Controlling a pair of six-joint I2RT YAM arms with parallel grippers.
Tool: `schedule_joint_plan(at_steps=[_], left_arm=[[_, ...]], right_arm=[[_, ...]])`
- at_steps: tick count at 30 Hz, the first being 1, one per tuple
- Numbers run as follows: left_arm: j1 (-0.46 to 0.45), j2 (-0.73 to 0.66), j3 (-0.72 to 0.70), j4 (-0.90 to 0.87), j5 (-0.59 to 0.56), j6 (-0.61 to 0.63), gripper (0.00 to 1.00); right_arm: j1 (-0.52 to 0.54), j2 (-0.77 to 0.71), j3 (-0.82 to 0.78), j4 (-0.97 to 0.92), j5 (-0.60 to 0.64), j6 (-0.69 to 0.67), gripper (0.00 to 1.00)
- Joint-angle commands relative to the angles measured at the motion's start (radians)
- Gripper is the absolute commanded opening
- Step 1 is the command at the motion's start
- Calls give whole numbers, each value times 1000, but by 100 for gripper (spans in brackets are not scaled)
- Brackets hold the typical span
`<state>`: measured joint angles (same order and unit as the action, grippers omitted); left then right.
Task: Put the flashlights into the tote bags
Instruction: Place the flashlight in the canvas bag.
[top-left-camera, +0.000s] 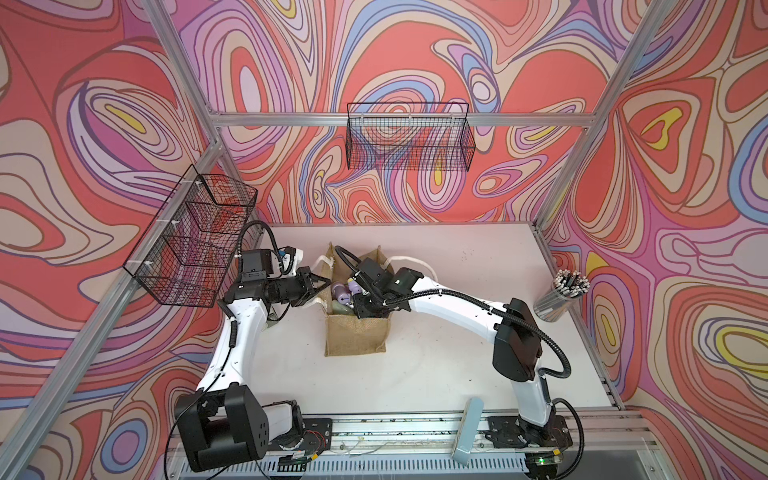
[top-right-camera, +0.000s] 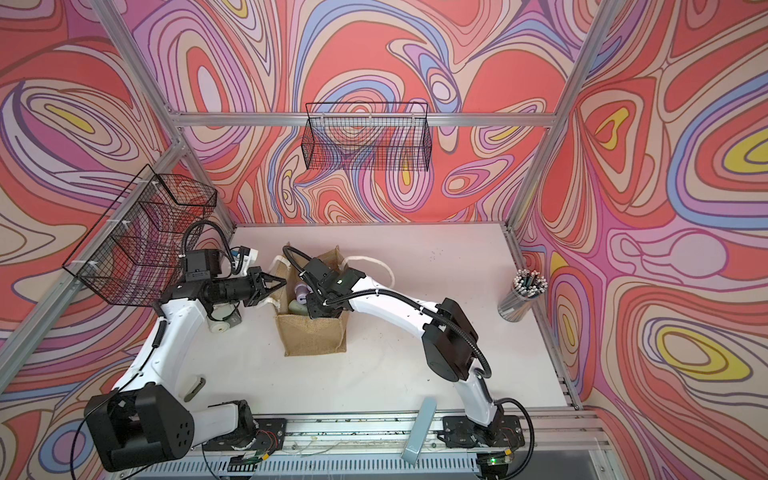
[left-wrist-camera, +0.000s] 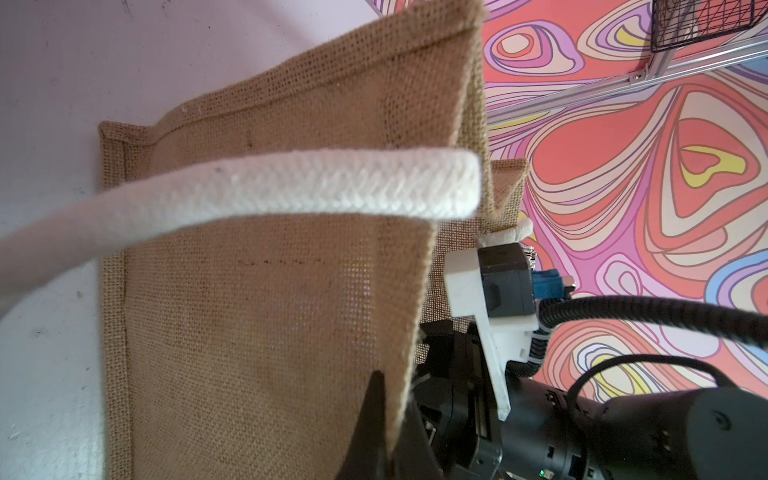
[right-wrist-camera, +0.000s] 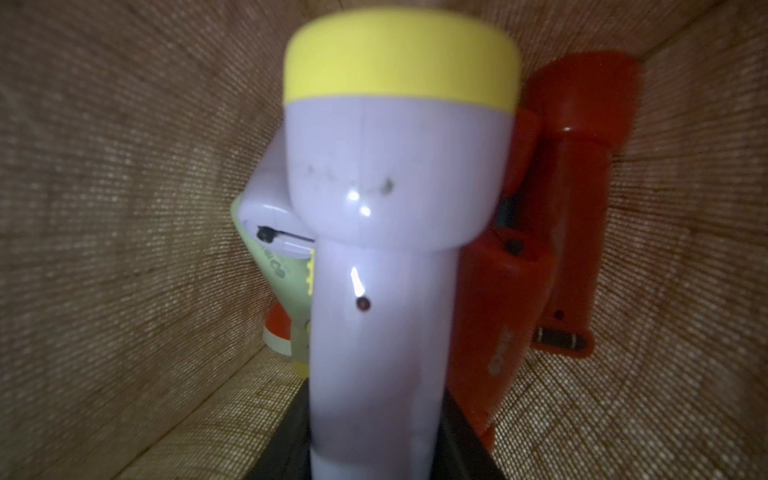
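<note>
Now the right claw (right-wrist-camera: 376, 449), partly open, grips a lilac flashlight (right-wrist-camera: 386, 249) by its handle, yellow-ringed head first, deep inside the tote bag (top-left-camera: 353, 336) standing on the desk (top-left-camera: 436, 365). The left claw (left-wrist-camera: 395, 399) is pinched shut on the bag's rim, keeping the mouth wide. It would be best to release low, beside the red flashlights (right-wrist-camera: 569, 208) and the pale green flashlight (right-wrist-camera: 286, 282), then lift straight out. Embossed lettering on red and green bodies is too blurred to read.
</note>
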<state>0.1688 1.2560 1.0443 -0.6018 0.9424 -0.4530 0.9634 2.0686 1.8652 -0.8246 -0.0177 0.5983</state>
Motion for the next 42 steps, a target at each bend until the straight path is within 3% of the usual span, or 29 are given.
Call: schedule_joint_plan(at_steps=[1,12,22,31,36,42], left_arm=[[-8,-33,8,29,56,13,0],[-8,-33,6,27,55,14,0],[-8,-30,7,24,48,15,0],[-8,-32,11,16,39,21,0],[-8,-33,13,13,38,24,0],[-8,-35,15,10,35,25,0]], right_arm=[[6,32,30,-74,58,20,18],[6,65,42,-97,44,37,20],[6,84,47,-110,38,37,27],[6,78,73,-123,55,24,41],[7,71,88,-147,70,12,64],[7,9,92,-146,122,-5,66]])
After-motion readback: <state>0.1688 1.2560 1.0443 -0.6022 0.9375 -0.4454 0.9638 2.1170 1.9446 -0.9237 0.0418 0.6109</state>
